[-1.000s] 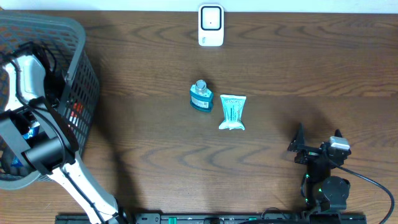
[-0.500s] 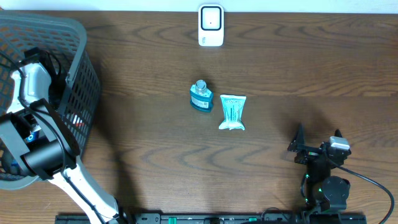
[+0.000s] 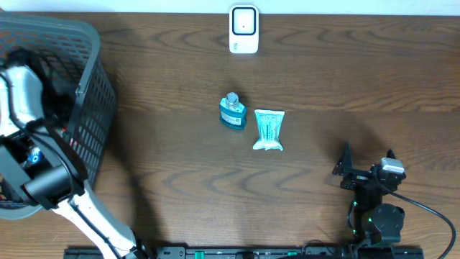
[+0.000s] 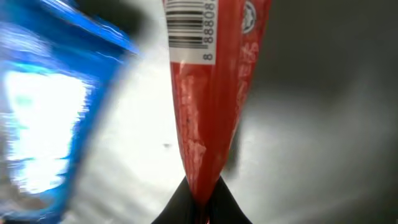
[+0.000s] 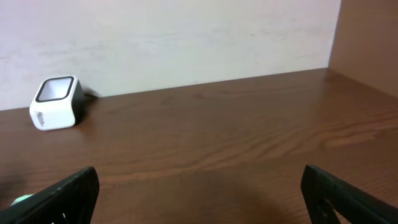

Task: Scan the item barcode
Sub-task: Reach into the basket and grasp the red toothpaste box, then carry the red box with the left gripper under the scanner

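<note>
My left tool (image 4: 199, 200) is down inside the basket (image 3: 93, 86), its jaws pinched together on the bottom edge of a red packet (image 4: 211, 99); I read that thin edge grip as a way to lift the packet out while leaving its printed face clear. The barcode (image 4: 190, 25) sits at the packet's far end, in plain view of the wrist camera and well away from the jaws; a blurred blue item (image 4: 43, 106) lies just beside the packet in the basket. My right tool (image 5: 199, 186) hangs with its jaws wide apart and nothing between them, parked far to the right of the basket over bare counter (image 3: 180, 180), out of the way, I judge. The scanner (image 3: 244, 29) stands right of the basket at the counter's far edge; a blue bottle (image 3: 231, 111) and a teal pouch (image 3: 269, 130) lie right of the basket, nearer me than the scanner.
</note>
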You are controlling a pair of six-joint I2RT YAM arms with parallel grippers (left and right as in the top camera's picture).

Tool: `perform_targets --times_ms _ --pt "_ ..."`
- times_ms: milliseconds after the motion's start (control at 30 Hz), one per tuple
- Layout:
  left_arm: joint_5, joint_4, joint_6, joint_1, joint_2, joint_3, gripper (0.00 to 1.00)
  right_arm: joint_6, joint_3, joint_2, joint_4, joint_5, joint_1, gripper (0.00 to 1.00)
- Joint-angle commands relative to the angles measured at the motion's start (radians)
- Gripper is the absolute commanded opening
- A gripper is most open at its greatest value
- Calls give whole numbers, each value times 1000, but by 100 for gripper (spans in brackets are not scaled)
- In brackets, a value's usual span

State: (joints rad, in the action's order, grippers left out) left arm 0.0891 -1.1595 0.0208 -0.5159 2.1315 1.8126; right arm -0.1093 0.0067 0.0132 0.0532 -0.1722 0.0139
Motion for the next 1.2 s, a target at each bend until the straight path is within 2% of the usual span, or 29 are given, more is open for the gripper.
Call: perform_targets --times_ms 0,167,300,433,533,700,800,1000,1167 --pt "50 -40 109 -3 -162 145 7 14 -1 0 4 -2 -19 99" --pt "-129 -35 116 25 -391 208 7 13 -1 0 4 -2 -19 99" --pt "-385 -29 115 121 -587 208 7 13 -1 0 4 -2 -19 99" --pt "-440 -29 116 341 -698 207 7 13 -1 0 4 -2 -19 99" --pt "-440 -24 115 575 -713 206 8 13 -1 0 4 -2 -19 99" --pt "-439 63 47 958 -609 169 7 13 -1 0 4 -2 -19 99" --pt "-436 97 32 1090 -498 168 7 13 -1 0 4 -2 -19 99" --pt "-436 166 57 1232 -253 168 7 14 -1 0 4 -2 -19 99" --pt "-437 226 164 1286 -74 168 8 13 -1 0 4 -2 -19 99"
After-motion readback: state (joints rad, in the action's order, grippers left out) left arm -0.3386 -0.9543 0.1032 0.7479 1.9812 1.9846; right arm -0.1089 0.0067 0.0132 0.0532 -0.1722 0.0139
